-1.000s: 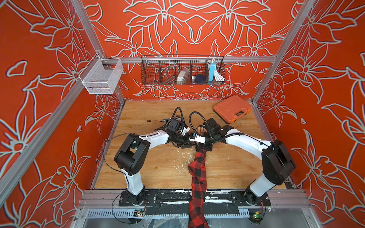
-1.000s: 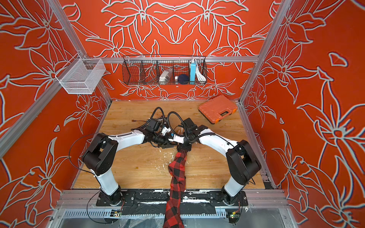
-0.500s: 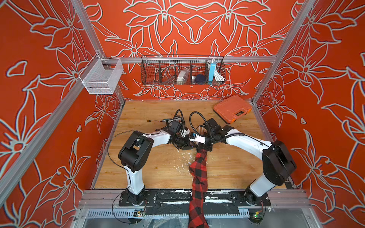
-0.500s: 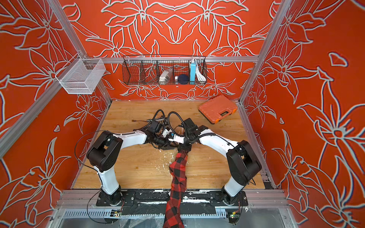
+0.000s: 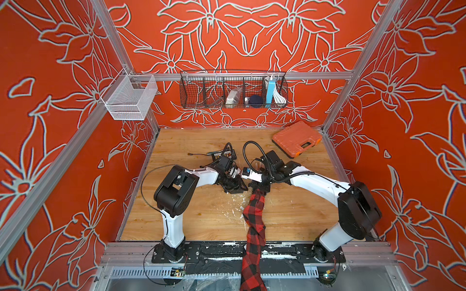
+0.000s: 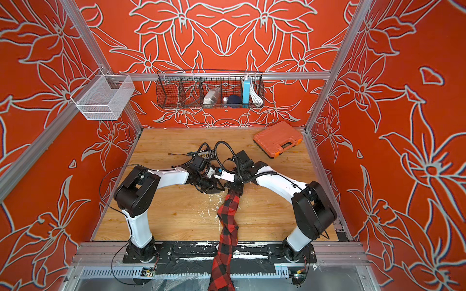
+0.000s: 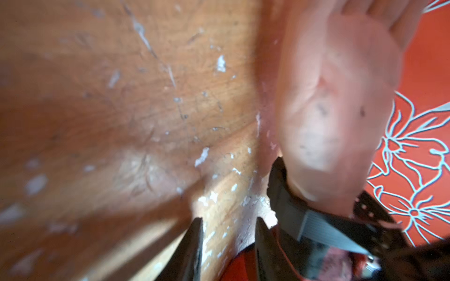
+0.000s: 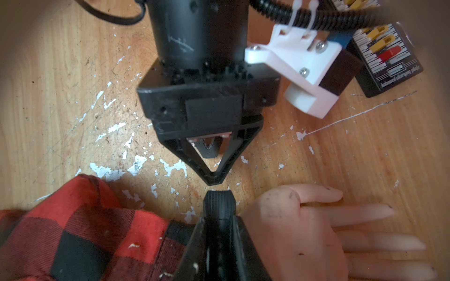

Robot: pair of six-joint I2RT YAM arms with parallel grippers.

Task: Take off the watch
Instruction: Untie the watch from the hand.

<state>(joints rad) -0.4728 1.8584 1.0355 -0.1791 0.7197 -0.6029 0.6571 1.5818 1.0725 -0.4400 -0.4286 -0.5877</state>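
The watch sits on the wrist of a pale mannequin hand (image 8: 292, 231), where a red-and-black plaid sleeve (image 5: 253, 221) ends. Its ribbed black strap (image 8: 219, 202) stands up between the jaws of my right gripper (image 8: 219, 219), which is shut on it. In the left wrist view the strap (image 7: 287, 202) and its holed tail (image 7: 370, 211) wrap the wrist below the hand (image 7: 336, 97). My left gripper (image 7: 229, 226) is open by a narrow gap with table and a bit of the red sleeve showing between its jaws, and the strap lies just outside one jaw. In both top views the two grippers (image 5: 239, 187) (image 5: 257, 187) meet tip to tip and hide the watch.
An orange tool case (image 5: 297, 138) lies at the back right. A flat black board with coloured connectors (image 8: 384, 56) lies just behind the left gripper. A black wire basket (image 5: 233, 89) and a white mesh basket (image 5: 129, 99) hang on the walls. The sleeve runs over the table's front edge.
The left arm's elbow has drifted a little toward the middle, while its gripper stays at the wrist. The right arm has barely moved.
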